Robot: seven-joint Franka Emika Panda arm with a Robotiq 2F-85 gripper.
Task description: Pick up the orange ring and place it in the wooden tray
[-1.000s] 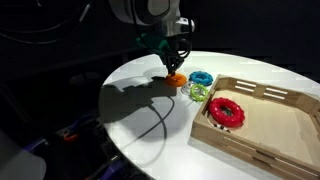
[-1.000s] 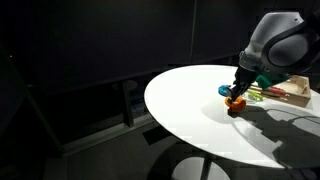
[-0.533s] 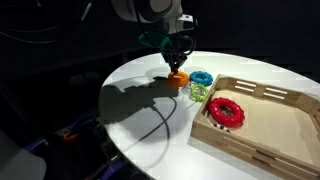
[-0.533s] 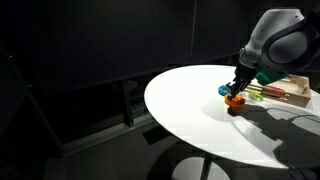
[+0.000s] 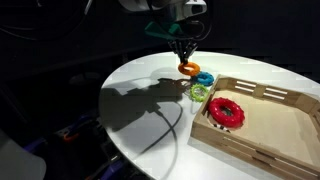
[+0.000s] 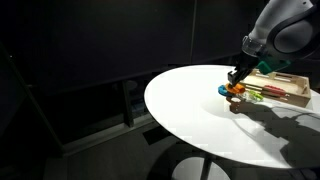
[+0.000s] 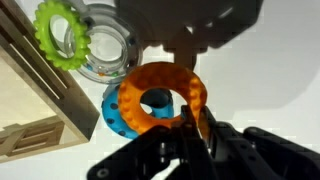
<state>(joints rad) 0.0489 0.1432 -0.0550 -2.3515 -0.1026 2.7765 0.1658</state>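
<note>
Blue ring (image 5: 204, 78) beside green ring (image 5: 199, 93) on white table (image 5: 130, 70) — red ring (image 5: 226, 111) near.

Room v. dark in both exterior views; only the white table (image 5: 130, 70) is lit, from above. The arm's hard shadow (image 5: 140, 102) falls across the tabletop. Both are low-res and grainy. Wrist view brighter: gripper (image 7: 192, 122) underexposed, nearly black; orange ring (image 7: 180, 85) close-up, slightly soft.

Both exterior views set well back from gripper (image 5: 186, 62), from differing sides, sharing round table (image 5: 128, 76) beneath it. Wrist view close, right behind gripper, facing down.
</note>
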